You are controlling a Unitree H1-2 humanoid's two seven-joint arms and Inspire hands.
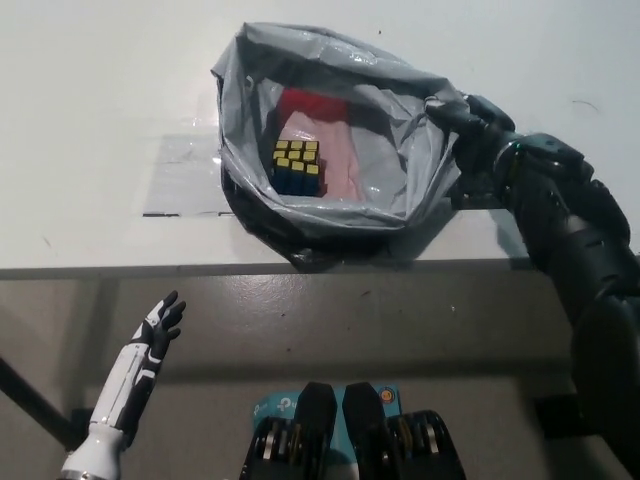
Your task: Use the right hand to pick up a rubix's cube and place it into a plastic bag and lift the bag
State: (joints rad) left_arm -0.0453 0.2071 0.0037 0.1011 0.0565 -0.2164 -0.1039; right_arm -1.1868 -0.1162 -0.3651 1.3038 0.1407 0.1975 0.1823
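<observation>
White robot hand (160, 322), black robot hand (478, 130)

Head camera, steeply down over table (90, 120)

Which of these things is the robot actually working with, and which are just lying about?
Working with:
- Rubik's cube, inside the bag
- grey plastic bag
- right hand, at the bag's rim

Just there:
- red and pink print in the bag
- left hand, idle in front of the table
</observation>
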